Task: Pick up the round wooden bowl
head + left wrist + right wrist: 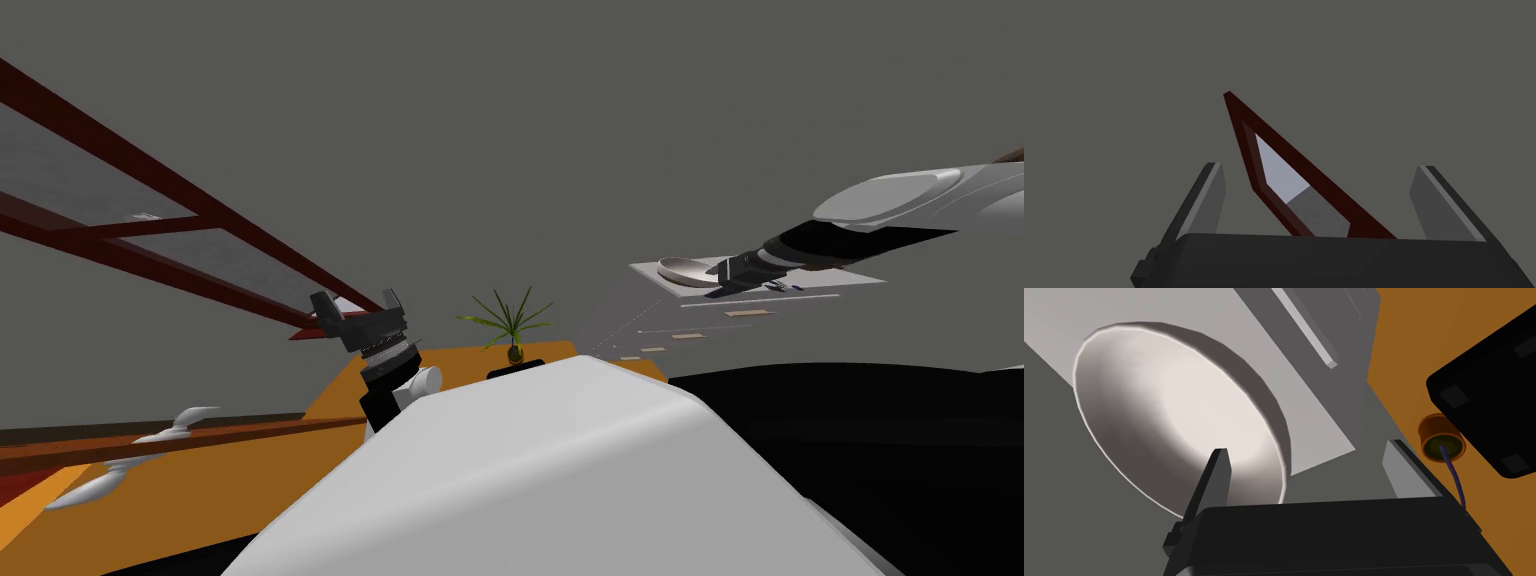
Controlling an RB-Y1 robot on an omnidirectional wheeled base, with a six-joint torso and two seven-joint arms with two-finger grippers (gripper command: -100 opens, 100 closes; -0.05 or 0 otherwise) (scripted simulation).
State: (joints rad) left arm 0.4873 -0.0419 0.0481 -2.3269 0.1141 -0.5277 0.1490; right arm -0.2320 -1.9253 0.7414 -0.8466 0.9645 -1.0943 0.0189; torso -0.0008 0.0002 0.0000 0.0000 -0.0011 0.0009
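Bowl (1174, 408) (pale, round): rim between spread fingers (1216, 483) of right end effector (1307, 446), seemingly untouched; left end effector (1319, 166) spread, empty.

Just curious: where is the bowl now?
Head view: the pale bowl sits on the grey counter at the robot's right, its near rim between the open fingers of the right gripper.

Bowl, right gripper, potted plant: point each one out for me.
bowl (1174, 413), right wrist view, on its pale inner surface.
right gripper (1308, 447), right wrist view, midway between its open fingertips.
potted plant (512, 328), head view, where its green leaves meet.
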